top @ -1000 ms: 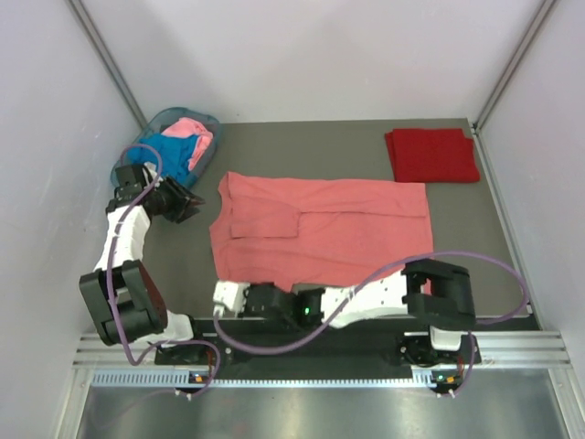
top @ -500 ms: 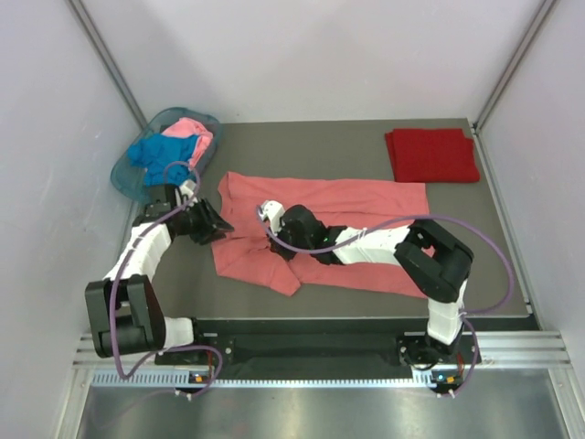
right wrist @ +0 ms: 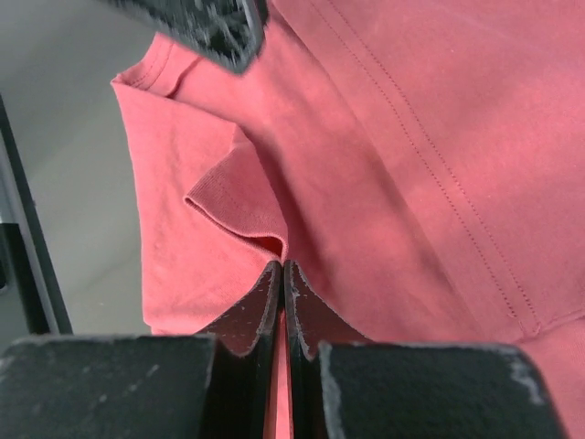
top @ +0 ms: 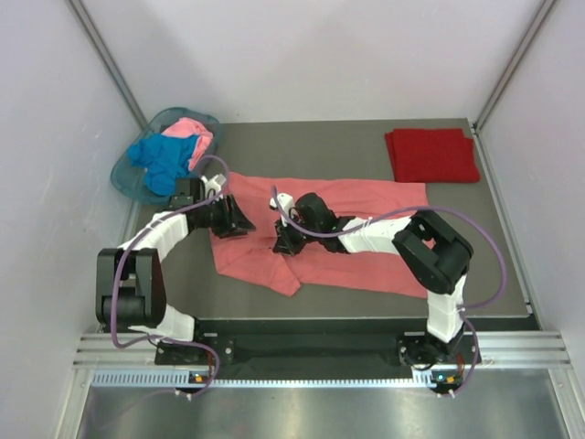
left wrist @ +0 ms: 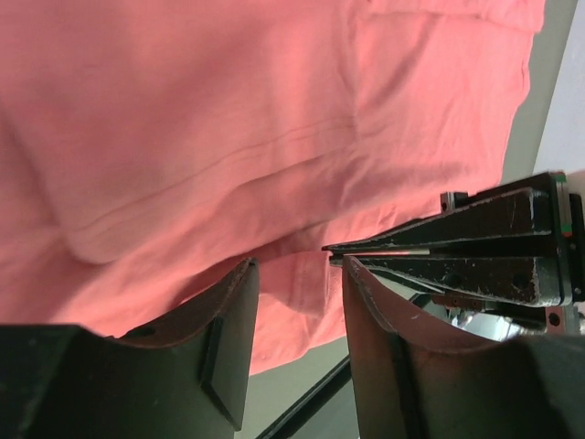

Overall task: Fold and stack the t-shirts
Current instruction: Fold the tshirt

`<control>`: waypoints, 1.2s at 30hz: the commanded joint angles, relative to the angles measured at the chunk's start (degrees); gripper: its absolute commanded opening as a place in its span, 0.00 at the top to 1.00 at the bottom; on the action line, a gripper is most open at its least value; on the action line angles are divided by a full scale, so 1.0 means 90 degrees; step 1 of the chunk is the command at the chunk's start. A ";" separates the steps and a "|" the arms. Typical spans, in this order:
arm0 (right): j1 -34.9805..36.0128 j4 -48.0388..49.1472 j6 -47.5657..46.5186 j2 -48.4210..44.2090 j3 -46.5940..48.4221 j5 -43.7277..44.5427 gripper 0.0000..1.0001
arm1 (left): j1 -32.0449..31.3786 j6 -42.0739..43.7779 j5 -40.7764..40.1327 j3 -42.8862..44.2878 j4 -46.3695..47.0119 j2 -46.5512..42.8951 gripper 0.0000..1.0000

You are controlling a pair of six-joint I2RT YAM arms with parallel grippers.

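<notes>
A salmon-coral t-shirt (top: 366,229) lies spread across the table, its near left part doubled over into a loose fold (top: 265,265). My right gripper (top: 281,241) is shut on a hem fold of this shirt (right wrist: 233,197), with cloth pinched between its fingers (right wrist: 281,267). My left gripper (top: 239,221) stands open just to its left, over the shirt's left edge. Salmon cloth (left wrist: 228,137) lies beyond its spread fingers (left wrist: 294,265). A dark red t-shirt (top: 431,154) lies folded at the back right. A bright blue t-shirt (top: 161,157) and a light pink one (top: 194,135) sit in the basket.
The translucent teal basket (top: 126,174) stands at the back left corner of the grey mat. White walls close in left, back and right. The black rail of the arm bases (top: 311,347) runs along the near edge.
My right gripper carried the shirt's near left edge up from the front of the table toward the middle, folding it over. My left arm swung right from beside the basket onto the shirt.
</notes>
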 commanded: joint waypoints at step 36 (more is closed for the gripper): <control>-0.0766 0.0413 0.0765 0.0988 0.1078 -0.1970 1.00 | -0.0763 0.6130 0.0988 0.0706 -0.0791 0.0320 0.59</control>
